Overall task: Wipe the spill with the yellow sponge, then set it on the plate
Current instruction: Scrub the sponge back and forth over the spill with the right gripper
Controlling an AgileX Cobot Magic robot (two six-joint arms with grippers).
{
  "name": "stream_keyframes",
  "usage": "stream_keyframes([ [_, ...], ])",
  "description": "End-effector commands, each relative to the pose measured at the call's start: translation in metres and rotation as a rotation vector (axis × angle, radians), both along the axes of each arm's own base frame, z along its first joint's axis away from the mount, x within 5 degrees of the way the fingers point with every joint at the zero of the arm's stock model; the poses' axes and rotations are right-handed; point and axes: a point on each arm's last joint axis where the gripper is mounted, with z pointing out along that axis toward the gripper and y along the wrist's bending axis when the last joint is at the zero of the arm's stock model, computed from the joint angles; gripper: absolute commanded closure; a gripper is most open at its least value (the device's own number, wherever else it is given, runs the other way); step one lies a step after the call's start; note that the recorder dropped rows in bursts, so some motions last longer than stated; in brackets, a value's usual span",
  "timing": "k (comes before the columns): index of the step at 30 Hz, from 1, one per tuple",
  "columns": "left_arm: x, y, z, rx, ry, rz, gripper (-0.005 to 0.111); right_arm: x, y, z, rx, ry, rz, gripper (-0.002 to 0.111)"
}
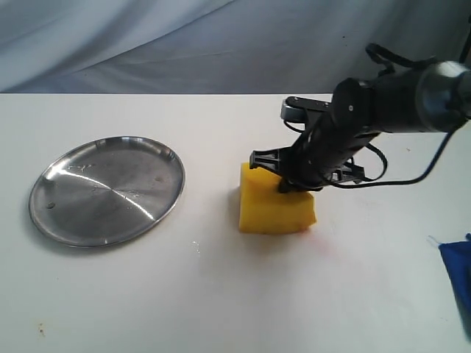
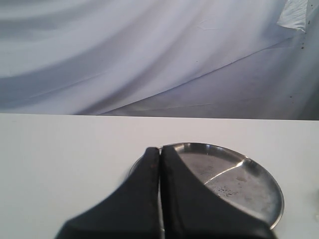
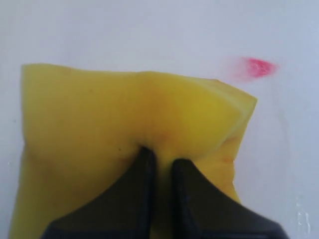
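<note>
The yellow sponge (image 1: 275, 208) rests on the white table right of centre, pinched and dented along its far edge by my right gripper (image 1: 294, 180), which is shut on it. In the right wrist view the sponge (image 3: 99, 119) bulges around the two black fingers (image 3: 142, 189). No tan spill shows; the sponge may cover it. The steel plate (image 1: 55, 220) lies at the left, apart from the sponge. My left gripper (image 2: 160, 152) is shut on nothing, and the plate (image 2: 259, 189) lies just beyond its tips. The left arm is out of the exterior view.
A blue cloth (image 1: 458, 272) lies at the table's right edge. A red smear (image 3: 259, 67) marks the table beside the sponge. Grey fabric (image 1: 147, 44) hangs behind the table's far edge.
</note>
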Motion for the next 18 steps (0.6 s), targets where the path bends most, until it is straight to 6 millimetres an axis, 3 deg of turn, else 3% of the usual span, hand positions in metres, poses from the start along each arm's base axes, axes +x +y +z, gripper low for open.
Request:
stream_keyframes([
  [1, 0.0, 0.0, -0.001, -0.002, -0.001, 0.0, 0.105, 0.006, 0.025, -0.007, -0.024, 0.054, 0.066, 0.108],
  [9, 0.0, 0.0, -0.001, -0.002, -0.001, 0.0, 0.105, -0.004, 0.066, -0.002, -0.02, 0.048, 0.163, 0.108],
  [14, 0.0, 0.0, -0.001, -0.002, -0.001, 0.0, 0.105, -0.026, 0.084, -0.002, -0.088, 0.091, 0.262, 0.108],
  [18, 0.0, 0.0, -0.001, 0.0, -0.001, -0.001, 0.105, -0.05, 0.087, -0.003, -0.107, 0.105, 0.307, 0.108],
])
